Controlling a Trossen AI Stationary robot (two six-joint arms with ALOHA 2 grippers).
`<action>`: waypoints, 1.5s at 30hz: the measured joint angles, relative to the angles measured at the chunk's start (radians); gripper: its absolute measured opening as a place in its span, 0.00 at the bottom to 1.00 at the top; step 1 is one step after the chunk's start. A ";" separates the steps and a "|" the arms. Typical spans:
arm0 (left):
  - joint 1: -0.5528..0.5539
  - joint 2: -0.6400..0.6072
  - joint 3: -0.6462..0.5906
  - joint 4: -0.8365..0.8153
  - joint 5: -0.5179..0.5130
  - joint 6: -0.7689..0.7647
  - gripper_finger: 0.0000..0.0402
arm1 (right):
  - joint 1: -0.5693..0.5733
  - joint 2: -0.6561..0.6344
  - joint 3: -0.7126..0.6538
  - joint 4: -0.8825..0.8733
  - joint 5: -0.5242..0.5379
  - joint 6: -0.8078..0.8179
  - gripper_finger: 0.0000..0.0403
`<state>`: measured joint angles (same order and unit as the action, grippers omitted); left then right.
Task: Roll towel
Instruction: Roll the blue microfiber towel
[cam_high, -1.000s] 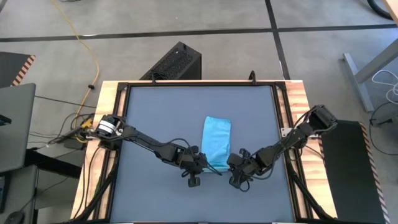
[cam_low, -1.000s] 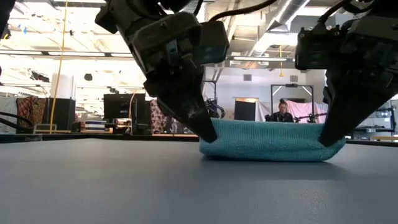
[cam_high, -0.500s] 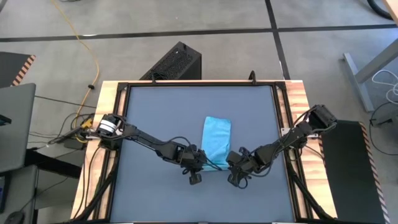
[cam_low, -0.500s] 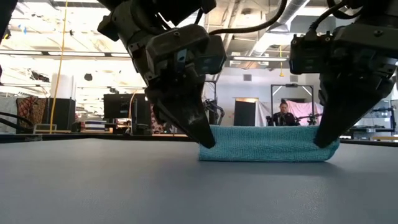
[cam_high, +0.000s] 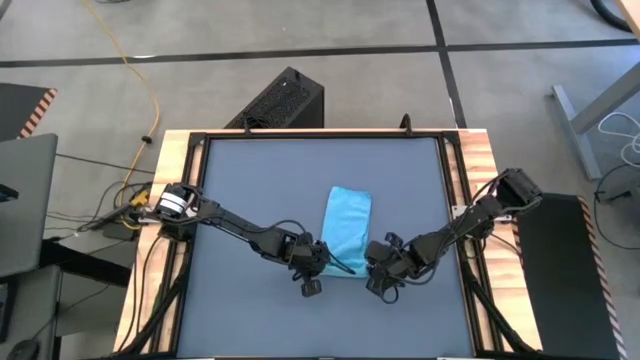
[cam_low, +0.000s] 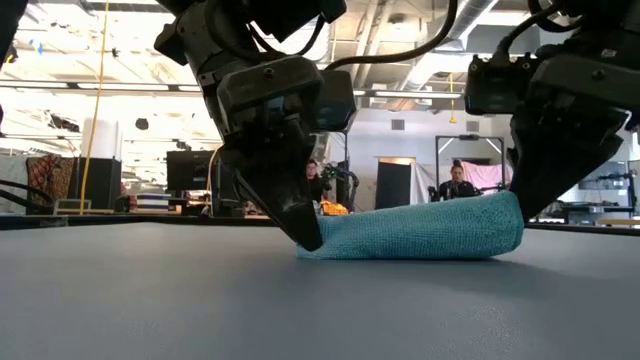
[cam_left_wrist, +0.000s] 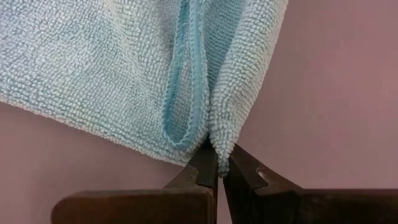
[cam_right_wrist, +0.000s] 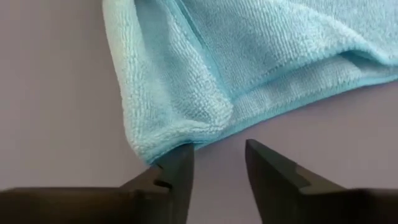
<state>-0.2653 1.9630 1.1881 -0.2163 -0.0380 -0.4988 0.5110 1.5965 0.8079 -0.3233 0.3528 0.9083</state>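
The sky-blue towel lies folded into a narrow strip at the middle of the dark grey tabletop, its length running from near to far. My left gripper is at its near left corner, shut on it. My right gripper stands open at the near right corner, with nothing between its fingers. In the low view the towel rests on the table, and its right end stands raised in front of my right gripper's fingers. My left gripper pinches the towel's near left corner between its two fingers, on a folded edge beside a hemmed loop. The fingers slant down from the table's near side. The corner sits low at the tabletop, and the rest of the towel lies on the table. My right gripper is open, and one fingertip stands right at the towel's near right corner. I cannot tell whether it touches.
A wooden frame borders the tabletop, with bare grey surface on every side of the towel. A black box stands on the floor beyond the far edge. People show far back in the room.
My right gripper has opened and let go of the towel's near right corner, which now stands raised beside it. My left gripper has rolled at the wrist and kept its hold, and its corner has sunk to the tabletop and shifted a little toward the table's left.
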 joint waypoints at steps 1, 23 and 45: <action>0.000 0.000 0.000 0.000 0.000 0.000 0.00 | 0.003 -0.002 0.000 0.004 0.006 -0.001 0.46; 0.026 0.002 0.000 0.059 -0.031 -0.048 0.00 | 0.157 -0.089 0.003 0.190 0.209 -0.331 0.40; 0.016 0.002 0.000 0.083 0.059 -0.123 0.00 | 0.067 0.133 0.003 0.215 0.195 -0.524 0.34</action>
<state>-0.2497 1.9648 1.1881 -0.1338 0.0206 -0.6216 0.5782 1.7295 0.8104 -0.1081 0.5480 0.3845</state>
